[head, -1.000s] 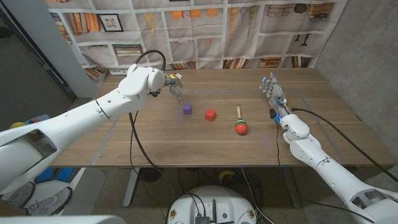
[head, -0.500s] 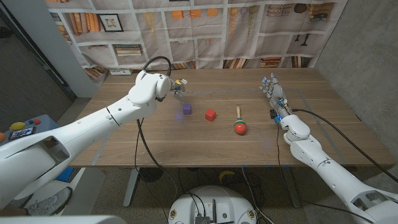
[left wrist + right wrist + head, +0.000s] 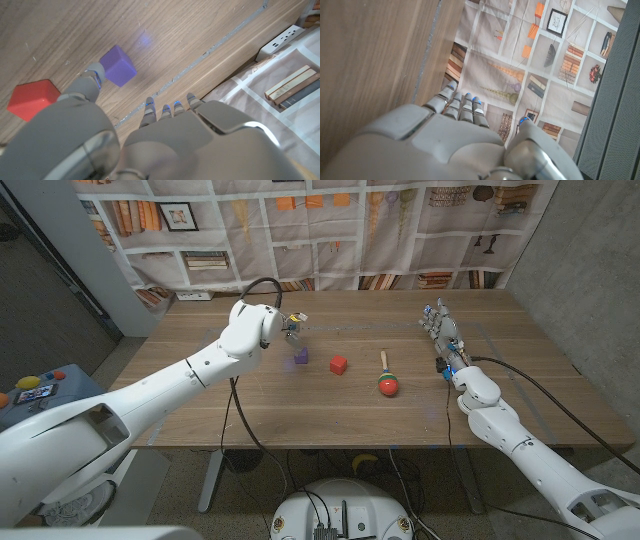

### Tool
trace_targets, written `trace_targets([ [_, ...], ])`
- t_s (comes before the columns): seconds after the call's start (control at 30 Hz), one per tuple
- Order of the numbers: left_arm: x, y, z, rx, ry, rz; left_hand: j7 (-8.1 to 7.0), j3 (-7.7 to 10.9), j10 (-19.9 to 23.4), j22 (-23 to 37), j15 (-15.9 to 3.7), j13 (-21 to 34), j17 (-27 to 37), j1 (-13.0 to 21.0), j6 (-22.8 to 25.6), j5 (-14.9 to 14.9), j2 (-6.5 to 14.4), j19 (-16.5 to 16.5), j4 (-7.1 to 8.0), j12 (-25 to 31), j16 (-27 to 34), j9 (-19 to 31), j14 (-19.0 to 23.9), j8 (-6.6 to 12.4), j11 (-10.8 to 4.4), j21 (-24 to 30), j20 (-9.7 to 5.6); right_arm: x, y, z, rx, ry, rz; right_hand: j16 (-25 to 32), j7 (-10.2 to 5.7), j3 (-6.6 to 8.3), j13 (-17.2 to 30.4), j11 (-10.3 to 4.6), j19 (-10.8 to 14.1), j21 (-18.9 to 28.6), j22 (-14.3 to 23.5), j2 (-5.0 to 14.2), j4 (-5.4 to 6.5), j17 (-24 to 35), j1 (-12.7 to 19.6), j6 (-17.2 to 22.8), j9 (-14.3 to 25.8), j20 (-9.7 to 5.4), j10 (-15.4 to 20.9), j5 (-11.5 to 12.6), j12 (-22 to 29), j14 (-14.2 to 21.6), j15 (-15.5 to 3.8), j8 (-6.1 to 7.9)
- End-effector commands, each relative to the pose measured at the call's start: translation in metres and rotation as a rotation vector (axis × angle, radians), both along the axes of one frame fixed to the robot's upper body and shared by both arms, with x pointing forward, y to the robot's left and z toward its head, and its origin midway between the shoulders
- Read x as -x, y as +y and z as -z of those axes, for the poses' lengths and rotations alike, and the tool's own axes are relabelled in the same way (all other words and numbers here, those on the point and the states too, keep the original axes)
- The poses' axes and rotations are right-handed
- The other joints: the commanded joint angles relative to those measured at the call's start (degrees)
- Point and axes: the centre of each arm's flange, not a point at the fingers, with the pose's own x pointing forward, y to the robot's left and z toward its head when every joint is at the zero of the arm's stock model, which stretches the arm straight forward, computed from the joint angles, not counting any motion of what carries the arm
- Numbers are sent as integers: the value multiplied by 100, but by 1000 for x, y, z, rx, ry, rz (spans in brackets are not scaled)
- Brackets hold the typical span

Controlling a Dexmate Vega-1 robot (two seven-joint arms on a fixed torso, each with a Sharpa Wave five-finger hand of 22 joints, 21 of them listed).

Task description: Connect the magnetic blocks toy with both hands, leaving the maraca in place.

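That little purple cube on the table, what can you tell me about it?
The purple block is a small, matte, plastic-looking cube with sharp edges, resting flat on the wooden table. The red block sits apart from it, beside it. The left hand hovers over it, one fingertip close beside it; contact can't be told.

A wooden table [image 3: 330,415] stands before a hanging cloth backdrop [image 3: 330,230] printed with bookshelves; a white power strip [image 3: 194,295] lies at its far left corner; grey wall [image 3: 590,270] at right, dark floor beneath
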Motion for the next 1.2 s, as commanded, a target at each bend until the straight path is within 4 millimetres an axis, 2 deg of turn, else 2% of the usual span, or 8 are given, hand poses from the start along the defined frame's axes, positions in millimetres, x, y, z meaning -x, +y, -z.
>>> trace_targets([
  [0.03,-9,-9,17,-2,11,-7,25,-21,-981,32,43,8,20,36,17,9,-12,-762,9,24,25,16,-1160,18,26,38,17,1,-5,1,-10,-6,6,33,-44,63,10,-3,22,35,19,6,-6,7,-2,33,13,40,0,18,41,-3,0,25],
  [0.4,-13,-9,25,-4,-30,-17,-40,-24,-881,33,-5,8,20,85,127,15,13,-673,9,76,63,19,-1064,60,-32,78,-7,-1,-6,2,-14,-6,6,41,-47,77,8,-2,29,37,20,8,-12,-2,-16,37,13,47,-2,15,43,-8,11,27],
  [0.63,-15,-7,28,-18,-61,-25,-70,-41,-606,32,-53,8,19,169,480,13,29,-465,3,166,118,28,-822,178,-112,133,-61,-1,-5,2,-18,-5,5,44,-49,90,8,-6,36,38,20,15,-14,-9,-23,45,14,47,-1,15,45,-13,-3,30],
  [0.87,-17,-6,32,-19,-92,-28,-88,-56,-253,31,-134,6,18,295,849,-10,30,-177,-11,249,152,32,-527,275,-284,178,-146,0,-6,0,-25,-10,8,49,-56,99,8,-14,41,40,20,15,-12,-17,-33,63,14,58,10,14,51,-6,6,36],
  [1.0,-18,-6,33,-20,-113,-24,-99,-70,-16,30,-204,0,18,395,1154,-27,19,12,-18,286,160,31,-331,351,-439,193,-210,0,-7,-1,-27,-12,9,52,-58,102,8,-10,49,42,20,14,-9,-19,-42,74,14,63,12,13,52,-4,7,40],
  [1.2,-19,-7,37,-4,-133,-9,-197,-80,255,29,-312,-5,18,537,1584,-34,34,255,-18,310,176,26,-46,450,-599,204,-269,1,-7,1,-33,-13,9,57,-61,108,8,-8,56,44,21,14,-10,-22,-50,83,14,67,16,12,54,-1,9,42],
])
